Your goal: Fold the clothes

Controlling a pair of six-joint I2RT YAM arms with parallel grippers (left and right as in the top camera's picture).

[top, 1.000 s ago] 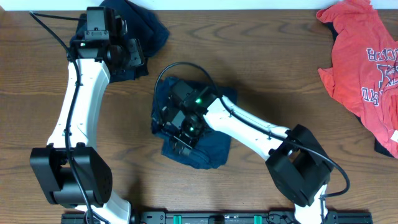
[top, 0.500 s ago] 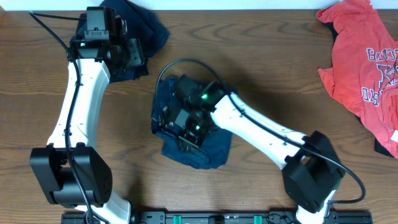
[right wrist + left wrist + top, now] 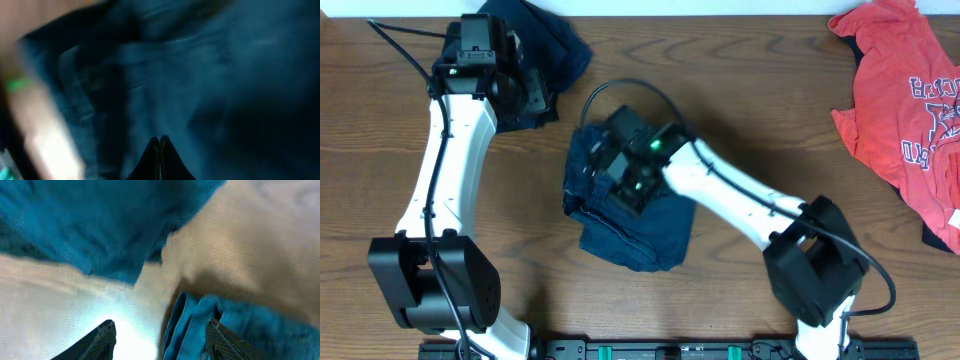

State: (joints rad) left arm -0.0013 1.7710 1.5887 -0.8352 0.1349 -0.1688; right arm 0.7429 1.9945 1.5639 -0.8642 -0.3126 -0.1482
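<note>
Mid-table on the brown wooden table (image 3: 770,90): a rumpled pair of dark navy blue cloth shorts (image 3: 635,240), with the right gripper (image 3: 620,190) moving in the air above the left part. Closed right up, going by the dark fingertips (image 3: 152,157) pressed into one thin line above the cloth. Too blurred to vouch for a fold caught between them; possibly only a thin layer. Near the far left corner: the left gripper (image 3: 535,95), spread apart and holding nothing, at the edge of a second crumpled dark navy garment (image 3: 560,45). Far right, well apart: a red-orange T-shirt with printed lettering (image 3: 905,100), untouched.

To do this step well:
- Lift only a little at first and look for cloth rising with the tips.
- Failing that, reopen and bite deeper at a seam or hem.
- Then draw the held edge low and straight across to the opposite side, laying one half flat on the other without dragging the whole piece along the wood.
- Bring the left side in to pin the far edge against sliding.

From overhead only: the layout of all three garments and both arms. From the right wrist only: the pressed-together tips. From the left wrist only: pale wood between the parted fingers (image 3: 106,332), blue cloth just ahead and beside.
</note>
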